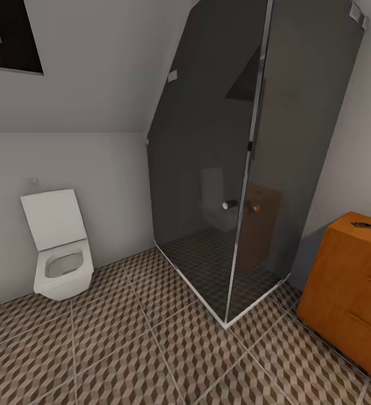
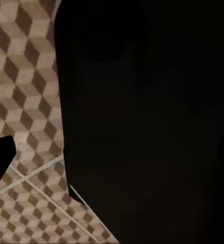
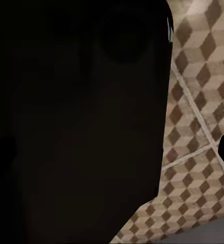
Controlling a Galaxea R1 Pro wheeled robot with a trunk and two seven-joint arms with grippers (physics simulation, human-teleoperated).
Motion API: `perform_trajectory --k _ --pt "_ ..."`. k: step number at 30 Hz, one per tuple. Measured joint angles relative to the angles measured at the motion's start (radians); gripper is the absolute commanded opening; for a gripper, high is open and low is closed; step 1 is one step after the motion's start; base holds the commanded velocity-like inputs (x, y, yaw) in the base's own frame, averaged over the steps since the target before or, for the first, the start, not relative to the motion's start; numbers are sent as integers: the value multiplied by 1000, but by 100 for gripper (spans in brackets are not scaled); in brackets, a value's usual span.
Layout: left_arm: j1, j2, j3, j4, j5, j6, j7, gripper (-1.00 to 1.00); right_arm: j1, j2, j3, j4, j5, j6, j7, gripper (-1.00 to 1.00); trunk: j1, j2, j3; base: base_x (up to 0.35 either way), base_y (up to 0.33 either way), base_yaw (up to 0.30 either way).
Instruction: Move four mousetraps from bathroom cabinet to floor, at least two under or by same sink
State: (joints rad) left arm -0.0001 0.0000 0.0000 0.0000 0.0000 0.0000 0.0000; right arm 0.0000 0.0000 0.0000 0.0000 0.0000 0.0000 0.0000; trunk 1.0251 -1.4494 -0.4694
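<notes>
Robot in transit — cabinet (image 1: 348,292) at head view's right edge, one mousetrap (image 1: 364,225) lying on its top, bathroom floor (image 1: 123,349) bare near toilet (image 1: 59,247); end effector state cannot be told.

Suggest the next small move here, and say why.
Probably turn the base right toward the cabinet: it sits at the head view's right edge, partly cut off, with one mousetrap on its top. Ahead stand a shower enclosure and toilet.

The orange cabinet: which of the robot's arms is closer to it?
Probably right: the cabinet stands at the head view's right. Both wrist cameras face the bathroom floor, so exact positions are unclear.
</notes>
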Motion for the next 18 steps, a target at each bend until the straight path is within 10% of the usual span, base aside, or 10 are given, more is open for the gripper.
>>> perform_trajectory --k 18 --pt "2 31 4 -45 -3 -1 0 100 -1 20 3 -70 4 -40 -1 100 0 0 0 0 0 0"
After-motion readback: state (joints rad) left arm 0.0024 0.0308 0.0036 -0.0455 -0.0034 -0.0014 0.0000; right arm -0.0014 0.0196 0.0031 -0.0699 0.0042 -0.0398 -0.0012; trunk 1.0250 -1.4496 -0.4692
